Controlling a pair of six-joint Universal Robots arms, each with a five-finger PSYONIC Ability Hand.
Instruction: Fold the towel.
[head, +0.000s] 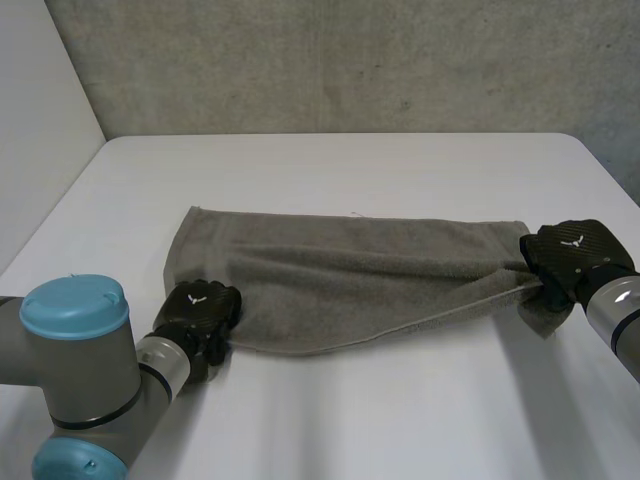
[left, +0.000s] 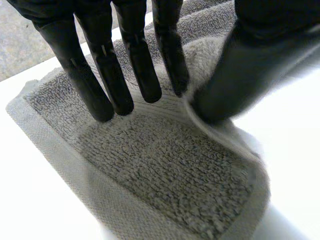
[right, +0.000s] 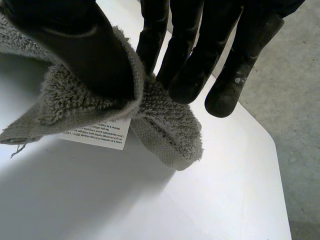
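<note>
white table spans the head view, with a rough grey wall behind it across the upper part of the frame. a grey towel lies in a long band across the middle of the frame, from left of centre to the right edge. its far edge lies flat on the table, and its near edge is folded over in a soft ridge running towards the right.

the left hand sits at the lower left, on the towel's near left corner, and the left arm with its light-blue cap fills the corner of the frame below it. in the left wrist view its fingers reach out nearly straight with their tips down on the terry pile. the thumb stands opposite them, and a raised fold of the cloth is pinched between the thumb and the nearest finger. the hemmed corner spreads flat on the table under the palm.

the right hand is at the right edge of the head view, on the towel's right end, where the cloth is bunched and a little lifted. in the right wrist view its thumb presses a gathered wad of towel against the fingers, a firm pinch. a white printed label hangs from the cloth just beneath the thumb.
</note>
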